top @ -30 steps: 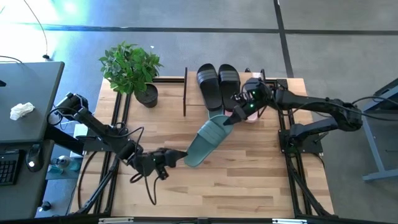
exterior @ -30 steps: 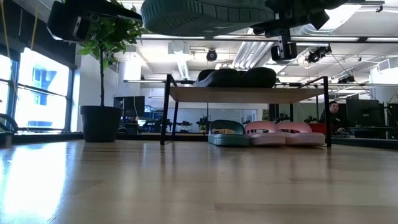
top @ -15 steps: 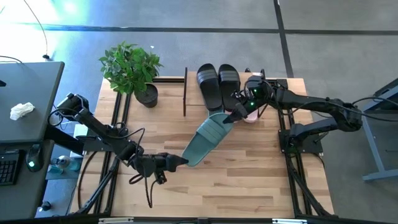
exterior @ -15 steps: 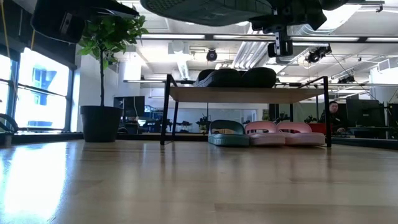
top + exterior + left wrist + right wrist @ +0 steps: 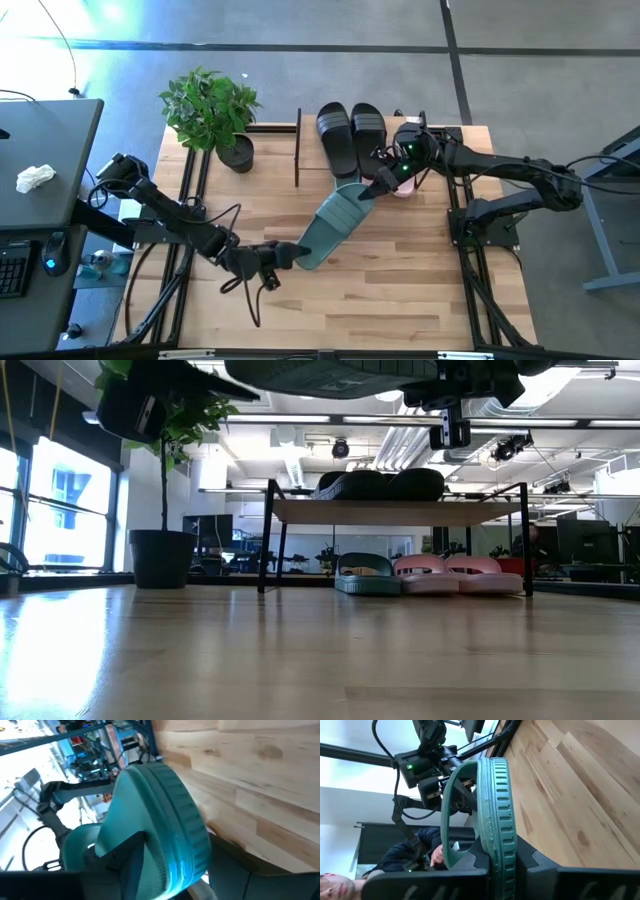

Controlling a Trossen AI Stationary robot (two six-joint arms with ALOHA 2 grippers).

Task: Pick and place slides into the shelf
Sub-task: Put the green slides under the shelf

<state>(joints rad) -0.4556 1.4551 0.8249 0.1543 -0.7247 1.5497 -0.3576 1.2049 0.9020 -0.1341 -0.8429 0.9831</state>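
Two end effectors meet at one dark green slide (image 5: 335, 225), which hangs in the air above the middle of the desk (image 5: 400, 290), sole down and lying slantwise between the arms. The right end effector (image 5: 372, 190) is clenched on the slide's end nearer the shelf (image 5: 400, 511). The left end effector (image 5: 285, 256) is at the opposite end, right against the rubber; its wrist view shows the ribbed sole edge filling the space in front of it, but whether it is grasping the slide cannot be told.

On the shelf's light top board lie two black slides (image 5: 350, 138) side by side, each with pale stripes across the strap; no lettering on them can be read. Beneath the board, on the desk, stand the other dark green slide (image 5: 365, 572) and two pale pink slides (image 5: 455, 573) in a row, touching. A potted plant (image 5: 210, 110) stands just beside the shelf, on the left arm's side.
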